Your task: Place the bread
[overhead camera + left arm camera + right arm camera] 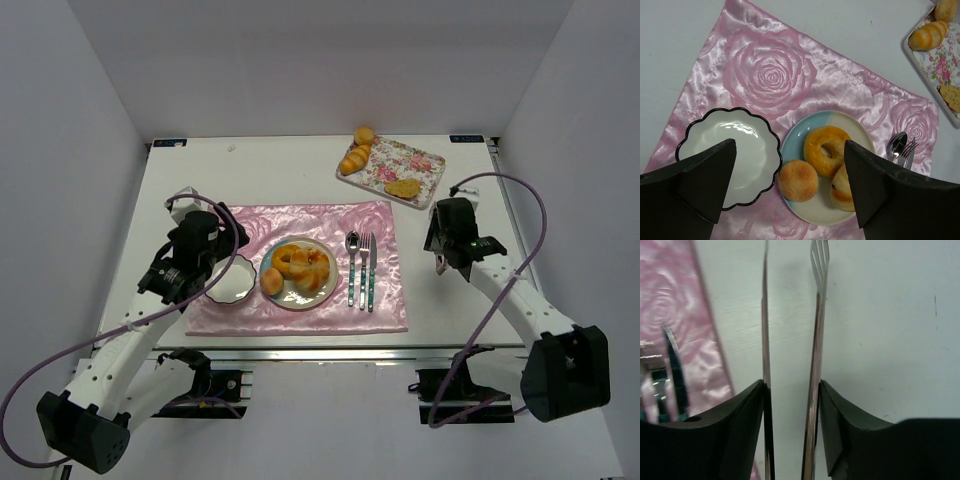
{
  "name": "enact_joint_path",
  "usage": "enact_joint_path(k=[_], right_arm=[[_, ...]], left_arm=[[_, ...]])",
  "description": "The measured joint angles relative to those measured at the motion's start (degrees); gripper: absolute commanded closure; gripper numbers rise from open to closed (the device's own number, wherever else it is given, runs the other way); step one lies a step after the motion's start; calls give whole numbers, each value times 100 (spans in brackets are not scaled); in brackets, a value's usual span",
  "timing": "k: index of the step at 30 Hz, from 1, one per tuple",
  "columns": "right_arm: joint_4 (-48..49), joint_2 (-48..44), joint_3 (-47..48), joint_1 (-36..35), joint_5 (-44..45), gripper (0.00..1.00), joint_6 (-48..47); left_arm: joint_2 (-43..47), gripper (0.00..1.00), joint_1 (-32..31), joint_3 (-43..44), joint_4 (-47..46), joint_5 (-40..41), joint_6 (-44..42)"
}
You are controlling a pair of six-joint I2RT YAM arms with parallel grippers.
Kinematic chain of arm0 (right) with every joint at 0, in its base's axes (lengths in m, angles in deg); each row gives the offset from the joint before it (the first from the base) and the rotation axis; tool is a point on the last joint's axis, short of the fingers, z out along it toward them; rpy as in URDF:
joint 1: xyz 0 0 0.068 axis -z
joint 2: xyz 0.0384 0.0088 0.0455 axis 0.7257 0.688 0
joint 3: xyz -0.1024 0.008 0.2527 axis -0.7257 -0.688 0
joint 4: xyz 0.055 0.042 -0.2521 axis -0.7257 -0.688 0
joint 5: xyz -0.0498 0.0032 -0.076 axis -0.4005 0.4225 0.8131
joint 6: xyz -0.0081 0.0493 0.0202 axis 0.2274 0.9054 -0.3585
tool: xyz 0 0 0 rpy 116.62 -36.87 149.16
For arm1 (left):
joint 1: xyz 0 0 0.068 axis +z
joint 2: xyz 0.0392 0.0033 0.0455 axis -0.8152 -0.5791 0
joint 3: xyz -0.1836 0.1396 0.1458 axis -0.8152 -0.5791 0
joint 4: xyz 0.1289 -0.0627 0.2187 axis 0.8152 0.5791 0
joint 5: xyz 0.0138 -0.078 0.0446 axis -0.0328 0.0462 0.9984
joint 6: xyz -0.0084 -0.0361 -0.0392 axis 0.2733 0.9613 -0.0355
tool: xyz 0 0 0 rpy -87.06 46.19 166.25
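Near left, the left end effector [790, 144] hangs with its jaws wide apart, holding nothing, above the bowl [730, 145] and the plate [800, 131], which carries bread [827, 150]. Right of the mat [300, 225], the right end effector [792, 385] grips tongs [817, 315], their blades partly squeezed with nothing between them. Far right, the tray [425, 165] holds rolls [355, 160]. Risk: smooth tongs pinching a round roll off-centre, so it slips onto the surface [250, 165].

From high behind the arm bases, the top camera takes in the whole desk [280, 165]. The left wrist camera looks down close over the pink mat [770, 75]; the right skims low along its tongs [816, 340], sharing the cutlery [900, 146].
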Motion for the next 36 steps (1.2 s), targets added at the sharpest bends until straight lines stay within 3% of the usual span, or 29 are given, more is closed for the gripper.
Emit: enact_joint_path(k=[7,9,13,17,21,27,36], right_arm=[[546,1027,-520,737,-446,44,42],[675,1298,-516,828,-595,30,101],[726,1644,-494,887,-748,11,192],[728,1565,-494,887,-914,11,179],[671,1056,-494,887,-1091,11,107],[686,-621,-494,887,-1635,11,20],[719,-2162,-603,887,-2184,11,57]], left_arm=[[-599,2,0,4,-382,-57,-116],[-866,2,0,42,-468,-59,-138],[-1259,2,0,101,-614,-48,-221],[-1532,2,0,273,-800,-26,-358],[-1775,2,0,566,-938,-22,-490],[-1781,2,0,800,-905,20,-581],[-516,2,0,800,-275,199,-249]])
